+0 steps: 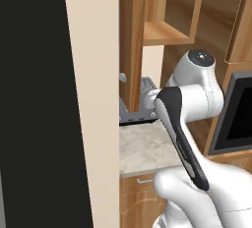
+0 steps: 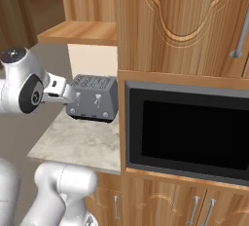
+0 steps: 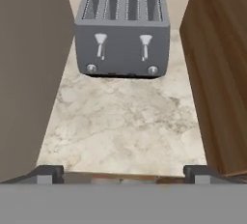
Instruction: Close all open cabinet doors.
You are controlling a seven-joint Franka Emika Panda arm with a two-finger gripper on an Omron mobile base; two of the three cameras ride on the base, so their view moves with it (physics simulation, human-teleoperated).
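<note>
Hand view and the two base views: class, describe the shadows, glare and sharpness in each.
Hand view: a dark shadow under the toaster on the marble counter; everything evenly sharp, no glare. Left base view: soft, slightly pixelated edges on the open cabinet door. Right base view: the microwave glass is flat black, without reflections.

The tall brown wood-grain cabinet door (image 2: 180,23) looks smooth and carved; the grey four-slot toaster (image 3: 122,33) matt metal; the beige marble worktop (image 3: 125,126) mottled, polished.
</note>
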